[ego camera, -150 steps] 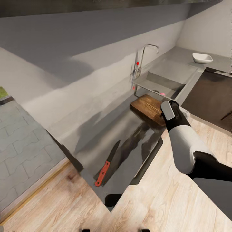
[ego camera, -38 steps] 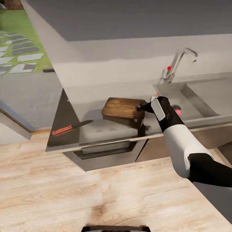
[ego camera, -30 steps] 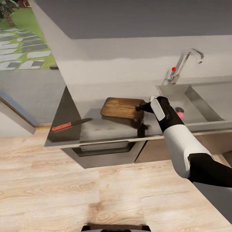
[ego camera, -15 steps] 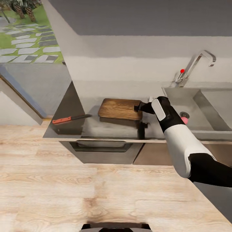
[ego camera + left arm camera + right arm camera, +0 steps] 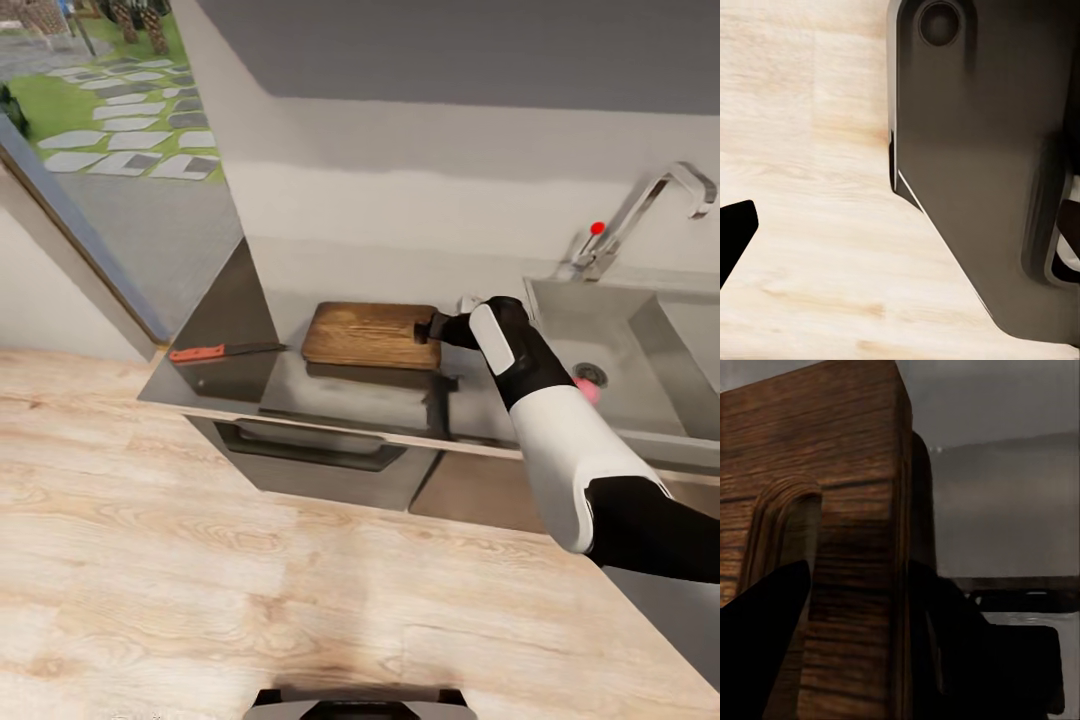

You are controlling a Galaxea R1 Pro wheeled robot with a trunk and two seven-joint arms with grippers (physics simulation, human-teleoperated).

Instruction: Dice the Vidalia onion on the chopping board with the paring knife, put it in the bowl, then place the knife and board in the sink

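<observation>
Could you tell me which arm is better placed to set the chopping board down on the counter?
The right. Its gripper is clamped on the chopping board's slotted end, holding it just above the counter; the wrist view shows fingers either side of the wood. The left wrist camera looks down at floor, away from the counter.

Right arm: extended forward and leftward from the near right.
Right gripper: fingers clamped across the chopping board edge.
</observation>
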